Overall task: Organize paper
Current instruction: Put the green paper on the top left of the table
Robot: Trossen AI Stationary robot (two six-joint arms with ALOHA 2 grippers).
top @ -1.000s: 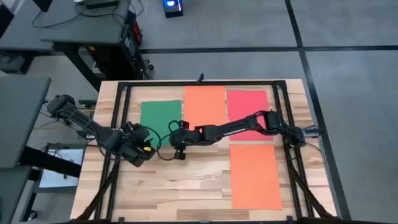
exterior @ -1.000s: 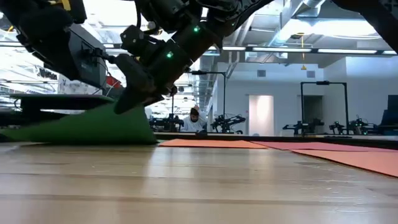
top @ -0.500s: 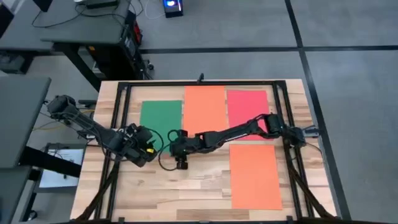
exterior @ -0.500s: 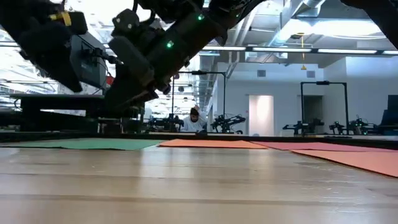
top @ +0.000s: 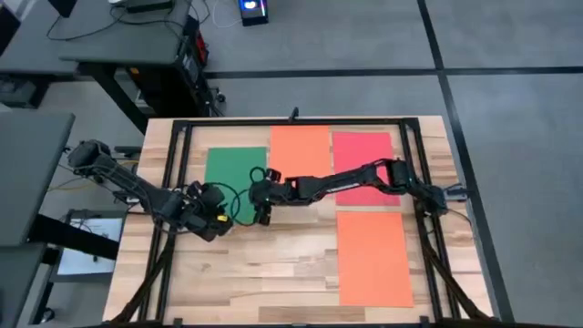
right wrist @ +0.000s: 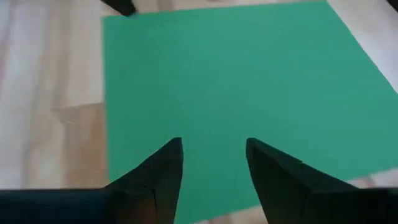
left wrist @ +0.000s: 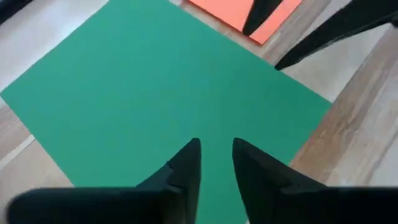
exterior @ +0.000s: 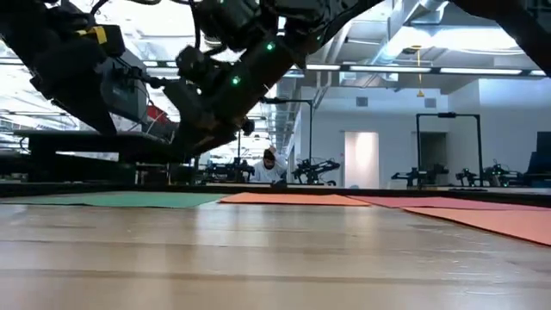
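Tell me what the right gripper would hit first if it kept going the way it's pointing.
Most likely the green paper: the right gripper is open and aimed at it with nothing between, though how far off the sheet is remains unclear.

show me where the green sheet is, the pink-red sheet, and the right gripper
green sheet point(top: 234, 171): high view, bare middle of the sheet.
pink-red sheet point(top: 362, 150): high view, upper part, clear of the arm.
right gripper point(right wrist: 214, 163): right wrist view, gap midway between its open fingertips.
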